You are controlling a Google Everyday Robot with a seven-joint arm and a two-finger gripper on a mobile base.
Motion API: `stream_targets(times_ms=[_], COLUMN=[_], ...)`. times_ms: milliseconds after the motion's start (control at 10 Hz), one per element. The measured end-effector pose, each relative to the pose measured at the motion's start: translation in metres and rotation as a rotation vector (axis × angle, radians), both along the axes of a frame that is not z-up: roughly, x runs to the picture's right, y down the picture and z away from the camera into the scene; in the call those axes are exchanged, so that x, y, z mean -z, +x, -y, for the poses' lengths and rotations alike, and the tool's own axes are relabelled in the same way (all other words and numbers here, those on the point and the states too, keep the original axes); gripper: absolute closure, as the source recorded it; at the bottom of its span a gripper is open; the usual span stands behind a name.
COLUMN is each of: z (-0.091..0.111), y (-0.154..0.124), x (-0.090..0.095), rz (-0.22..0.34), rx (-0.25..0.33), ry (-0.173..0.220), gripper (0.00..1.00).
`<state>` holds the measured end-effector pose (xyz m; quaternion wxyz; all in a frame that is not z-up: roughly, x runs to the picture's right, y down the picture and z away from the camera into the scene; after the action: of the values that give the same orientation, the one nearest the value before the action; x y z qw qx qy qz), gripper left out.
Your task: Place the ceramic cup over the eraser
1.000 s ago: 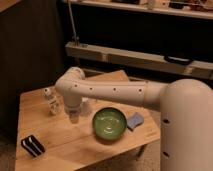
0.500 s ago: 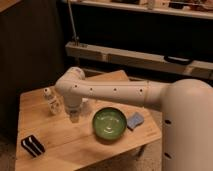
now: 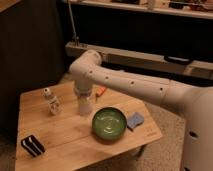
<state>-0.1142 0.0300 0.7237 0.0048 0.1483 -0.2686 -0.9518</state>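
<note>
View: camera view, looking down from one side onto a low wooden tabletop (image 3: pixel 70 132).
Landmark: green bowl (image 3: pixel 109 123) — round, glossy inside, standing on the right half of the tabletop.
Arm: the white arm (image 3: pixel 140 86) comes in from the right, passes behind the green bowl, bends at a rounded joint up and to the left of it, then drops straight down.
Claw: the claw (image 3: pixel 83 100) hangs at the end of that drop, just left of the green bowl and a little behind it. It points downward, directly over the ceramic cup.
Claw state: shut. It blends with the white cup beneath it, so a grip cannot be made out.
Ceramic cup: the ceramic cup (image 3: pixel 84 108) is upright, close to the left rim of the green bowl but apart from it. Whether its base touches the wood cannot be told.
Eraser: the eraser (image 3: pixel 33 145) is black with two white stripes. It lies flat near the front left corner, well apart from the green bowl and from the cup.
Bottle: a small clear bottle (image 3: pixel 51 101) stands left of the cup, farther from the green bowl.
Pad: a blue-grey pad (image 3: pixel 135 120) lies just beside the green bowl's right rim.
Orange item: a small orange object (image 3: pixel 100 92) lies behind the green bowl, near the wrist — too small to identify.
</note>
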Motion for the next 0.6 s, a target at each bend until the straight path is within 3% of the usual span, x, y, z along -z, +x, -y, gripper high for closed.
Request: stream_targets(times_ms=[100,300,500,600], z=[0.02,0.04,0.05,0.054], y=[0.016,0.047,0.059,0.065], x=[-0.01,-0.035,-0.048,-0.052], rz=[0.043,0.243,0.414,0.463], rx=[-0.062,-0.21,-0.284,-0.308], ry=[-0.013,-0.057,-0.063,-0.056], gripper=[1.0,0.83,0.7,0.7])
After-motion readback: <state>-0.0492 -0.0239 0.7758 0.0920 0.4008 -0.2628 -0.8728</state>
